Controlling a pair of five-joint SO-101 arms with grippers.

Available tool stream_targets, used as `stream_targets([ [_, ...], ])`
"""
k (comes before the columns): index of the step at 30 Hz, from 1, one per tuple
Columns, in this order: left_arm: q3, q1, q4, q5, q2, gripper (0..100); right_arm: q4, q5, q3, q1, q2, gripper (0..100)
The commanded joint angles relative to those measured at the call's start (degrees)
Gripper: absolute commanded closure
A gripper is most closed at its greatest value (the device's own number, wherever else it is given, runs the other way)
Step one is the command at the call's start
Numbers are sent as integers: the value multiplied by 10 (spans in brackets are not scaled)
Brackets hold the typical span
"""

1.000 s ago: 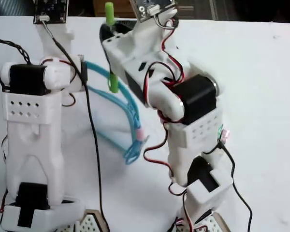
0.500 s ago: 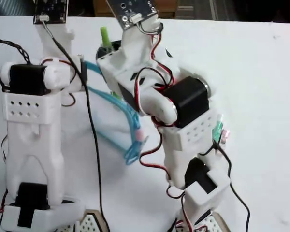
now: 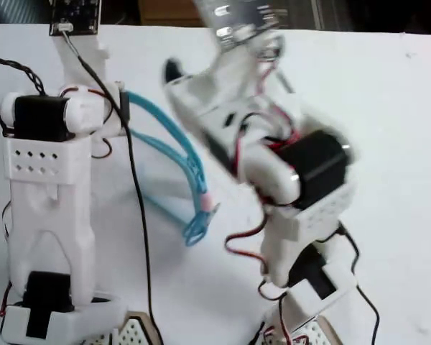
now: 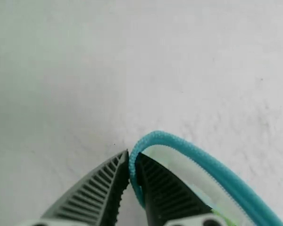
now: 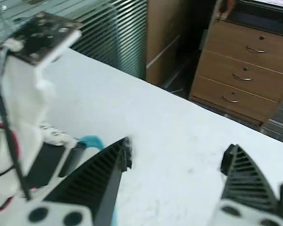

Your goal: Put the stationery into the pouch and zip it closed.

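A clear pouch with a teal zipper rim [image 3: 194, 169] stands held open on the white table between the two arms, its pink zipper pull [image 3: 207, 197] at the near end. My left gripper [image 3: 123, 108] is shut on the rim's far corner; in the left wrist view its fingers [image 4: 132, 162] pinch the teal rim [image 4: 179, 143], and a sliver of green [image 4: 224, 217] shows inside the pouch. My right gripper [image 5: 179, 150] is open with nothing between its fingers. It hangs raised just beyond the pouch's far end [image 3: 174, 72].
A black cable [image 3: 136, 201] runs down the table beside the left arm. The white table [image 3: 388, 108] stretches bare to the right. In the right wrist view, wooden drawers [image 5: 245, 61] stand beyond the table's edge and the left arm [image 5: 28, 94] is close by.
The upright green pen held by the right gripper sank toward the pouch and is no longer seen. The right arm has swung back to the right, its gripper now open.
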Motion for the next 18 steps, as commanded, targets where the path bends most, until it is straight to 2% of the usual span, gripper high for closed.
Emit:
stream_targets([
  [1,9,-1,14,-4,3,977,9,3,29,116,-11,726],
  [5,9,-1,14,-4,3,977,9,4,149,262,19,748],
  [10,9,-1,14,-4,3,977,-25,-3,285,390,114,748],
  [14,9,0,14,-4,3,977,-56,-46,308,451,205,748],
  [18,9,0,14,-5,3,977,-55,-45,308,454,292,748],
])
